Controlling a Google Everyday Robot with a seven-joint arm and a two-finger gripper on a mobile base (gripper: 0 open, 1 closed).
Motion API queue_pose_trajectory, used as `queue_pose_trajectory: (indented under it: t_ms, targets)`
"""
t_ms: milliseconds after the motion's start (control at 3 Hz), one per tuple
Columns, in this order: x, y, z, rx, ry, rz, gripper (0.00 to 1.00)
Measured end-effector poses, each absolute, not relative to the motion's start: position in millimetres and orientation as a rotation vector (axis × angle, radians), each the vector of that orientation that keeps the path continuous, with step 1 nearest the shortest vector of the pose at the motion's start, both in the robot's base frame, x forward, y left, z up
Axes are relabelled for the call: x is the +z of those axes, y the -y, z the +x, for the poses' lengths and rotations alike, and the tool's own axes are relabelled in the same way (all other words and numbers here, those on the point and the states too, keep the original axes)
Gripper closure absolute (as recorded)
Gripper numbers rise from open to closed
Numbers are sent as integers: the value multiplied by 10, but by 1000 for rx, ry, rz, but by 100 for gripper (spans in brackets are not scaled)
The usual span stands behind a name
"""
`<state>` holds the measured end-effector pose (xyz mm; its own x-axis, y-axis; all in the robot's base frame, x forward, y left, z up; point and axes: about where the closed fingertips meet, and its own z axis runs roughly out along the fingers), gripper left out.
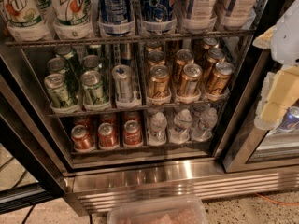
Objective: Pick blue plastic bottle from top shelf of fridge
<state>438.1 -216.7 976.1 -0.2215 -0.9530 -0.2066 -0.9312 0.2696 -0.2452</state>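
Note:
The fridge (154, 181) stands open in front of me, its steel base grille at the bottom. The top shelf (131, 38) is a dark wire rack across the top of the view, with clear trays. Only the lower parts of its bottles show. Two pale blue-and-white labelled bottles (198, 3) stand at its right end, next to two dark-blue-labelled bottles (114, 6) and green-and-white 7UP bottles (70, 6) at the left. My gripper (278, 94), white and yellowish, hangs at the right edge, outside the fridge opening and below and to the right of the pale blue bottles. It holds nothing that I can see.
The middle rack holds green cans (74, 85), a silver can (124, 83) and amber cans (187, 76). The lower rack holds red cans (107, 134) and small water bottles (182, 125). A clear plastic tub (156, 213) lies on the floor in front. A dark door frame (28, 139) runs down the left.

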Motion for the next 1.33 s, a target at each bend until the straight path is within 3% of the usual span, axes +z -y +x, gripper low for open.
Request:
queue_pose_trajectory:
  t_ms: [667, 1333]
  targets:
    - [9785, 2138, 4388, -98, -2238, -1634, 0]
    - [9826, 2053, 4364, 35, -2189, -1225, 0]
